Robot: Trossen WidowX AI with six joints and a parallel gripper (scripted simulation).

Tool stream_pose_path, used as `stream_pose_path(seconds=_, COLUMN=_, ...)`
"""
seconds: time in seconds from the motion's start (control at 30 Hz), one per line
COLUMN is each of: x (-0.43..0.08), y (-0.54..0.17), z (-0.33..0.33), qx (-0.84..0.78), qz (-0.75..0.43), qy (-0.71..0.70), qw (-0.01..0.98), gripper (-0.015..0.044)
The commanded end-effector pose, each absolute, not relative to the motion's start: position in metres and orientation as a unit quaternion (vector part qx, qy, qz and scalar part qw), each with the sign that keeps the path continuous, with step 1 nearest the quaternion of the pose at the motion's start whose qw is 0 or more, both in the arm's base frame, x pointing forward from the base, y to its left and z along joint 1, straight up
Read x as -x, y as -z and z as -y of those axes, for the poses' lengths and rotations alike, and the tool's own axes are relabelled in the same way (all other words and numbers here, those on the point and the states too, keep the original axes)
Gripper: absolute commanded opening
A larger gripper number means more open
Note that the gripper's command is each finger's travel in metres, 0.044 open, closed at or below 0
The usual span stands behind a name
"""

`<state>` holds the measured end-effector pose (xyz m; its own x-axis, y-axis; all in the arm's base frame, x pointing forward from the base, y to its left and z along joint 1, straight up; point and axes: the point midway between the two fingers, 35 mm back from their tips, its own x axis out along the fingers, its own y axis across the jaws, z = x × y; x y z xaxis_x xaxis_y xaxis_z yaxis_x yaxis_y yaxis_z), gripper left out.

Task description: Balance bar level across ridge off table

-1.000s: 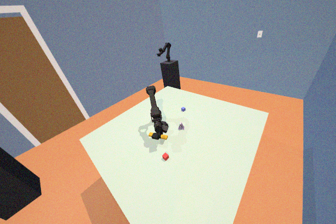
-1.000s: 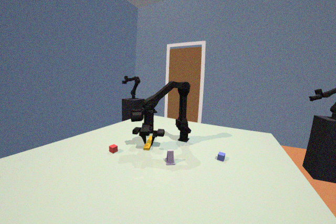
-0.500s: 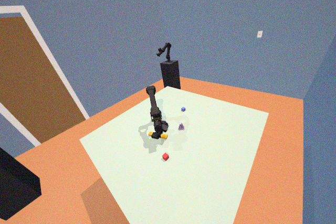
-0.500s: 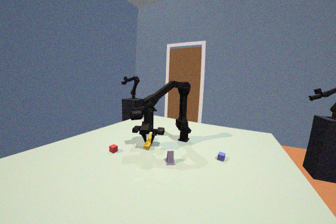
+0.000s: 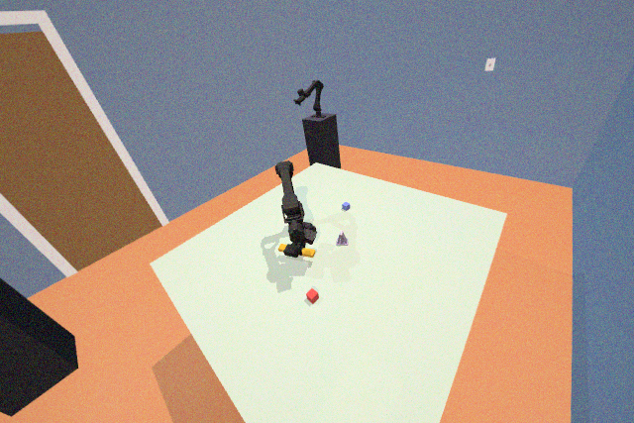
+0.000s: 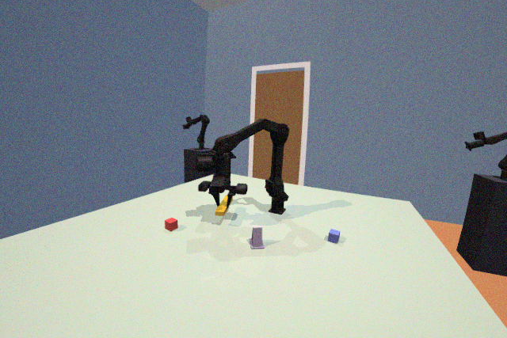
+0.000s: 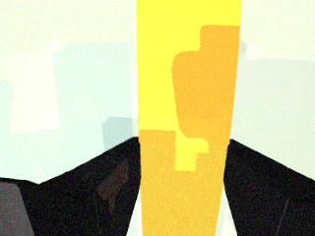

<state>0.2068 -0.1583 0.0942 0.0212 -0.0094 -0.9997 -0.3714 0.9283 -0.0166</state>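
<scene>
The yellow bar is held between the two black fingers of my gripper, which is shut on it from its two long sides. The bar is a little above the table, its ends sticking out on either side of the fingers. The purple ridge stands upright on the table, apart from the bar, with nothing on top. It lies to the right of my gripper in the top and exterior views and is not in the wrist view.
A red cube and a blue cube lie on the pale table, on different sides of the ridge. Other small arms stand on dark pedestals beyond the table.
</scene>
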Motion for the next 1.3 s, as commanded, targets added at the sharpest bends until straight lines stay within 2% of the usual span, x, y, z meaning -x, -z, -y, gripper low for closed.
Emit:
stream_pose_path(seconds=0.0, x=-0.207, y=-0.105, z=0.159, qx=0.141, qz=-0.687, qy=-0.128, qw=0.701, gripper=0.0000)
stream_pose_path(seconds=0.77, x=-0.201, y=-0.160, z=0.154, qx=0.143, qz=-0.688, qy=-0.129, qw=0.700, gripper=0.0000)
stream_pose_path(seconds=1.27, x=-0.237, y=-0.162, z=0.122, qx=0.158, qz=-0.683, qy=-0.146, qw=0.698, gripper=0.0000)
